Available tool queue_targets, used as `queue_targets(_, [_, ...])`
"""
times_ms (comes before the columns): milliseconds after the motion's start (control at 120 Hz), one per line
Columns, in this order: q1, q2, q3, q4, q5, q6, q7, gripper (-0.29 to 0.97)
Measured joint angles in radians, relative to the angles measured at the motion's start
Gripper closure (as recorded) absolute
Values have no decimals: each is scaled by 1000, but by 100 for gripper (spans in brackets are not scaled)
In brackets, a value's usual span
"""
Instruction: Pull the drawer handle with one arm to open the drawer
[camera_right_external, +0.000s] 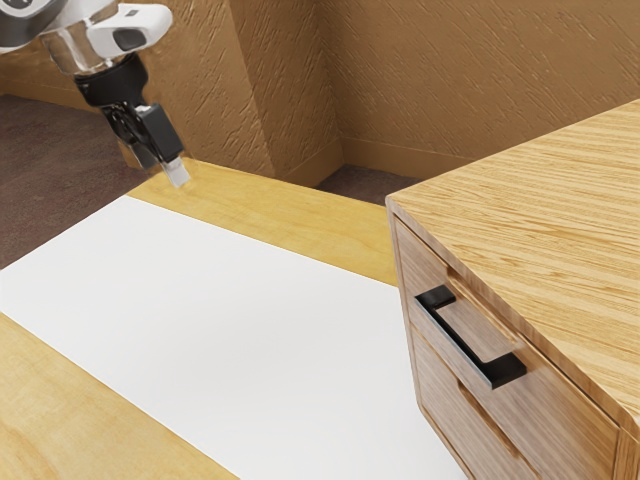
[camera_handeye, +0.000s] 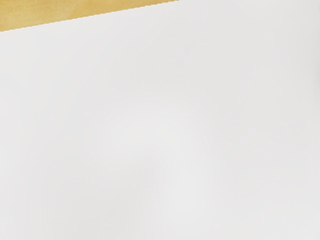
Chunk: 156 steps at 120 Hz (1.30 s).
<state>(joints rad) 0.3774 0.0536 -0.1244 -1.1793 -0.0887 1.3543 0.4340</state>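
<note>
The black two-finger gripper (camera_right_external: 170, 163) hangs in the air at the end of the white and silver arm (camera_right_external: 95, 35), tilted toward the exterior view's right, above the far edge of the light wooden table (camera_right_external: 290, 215), near that edge's end on the exterior view's left. It is seen from the side, so I cannot tell whether its jaws are spread or pressed together. It holds nothing and touches nothing. Below it lies the broad white rectangular mat (camera_right_external: 220, 320), which covers the middle of the table and leaves a strip of bare wood along the far edge and another along the near edge. In the wrist view the white mat (camera_handeye: 160, 135) lies under the hand, with a narrow band of the wooden table (camera_handeye: 45, 17) beyond it. The light-oak cabinet (camera_right_external: 560, 230) stands at the table's end on the exterior view's right, well apart from the gripper. Its upper drawer (camera_right_external: 545, 405) has a plain wood-grain front that appears level with the front of the lower drawer (camera_right_external: 445, 400) beneath it. The long black bar handle (camera_right_external: 470, 337) is fixed across the upper drawer's front on two short posts and stands a little proud of the wood. Brown rough-textured walls (camera_right_external: 450, 70) rise behind the table.
</note>
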Motion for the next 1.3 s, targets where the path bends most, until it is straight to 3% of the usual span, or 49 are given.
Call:
queue_targets(117, [55,-33,-78,81,-16,-11,-3,0])
queue_targets(283, [4,-28,-93,85,-21,-18,-9,0])
queue_targets(542, [-67,-12,-104,80,91,-64,-22,0])
queue_targets(642, [-51,-5,-111,78,84,-76,43,0])
queue_targets(667, [-73,-4,-88,77,82,-74,62,0])
queue_targets(708, [-226,-5,66,76,78,-68,92,0])
queue_targets(742, [-307,-11,140,56,75,-55,119,0])
queue_targets(808, [-401,-166,196,-174,71,33,182,0])
queue_targets(1058, [-435,-385,-103,-518,184,229,472,0])
queue_targets(1300, [-436,-467,-200,-638,185,346,736,0])
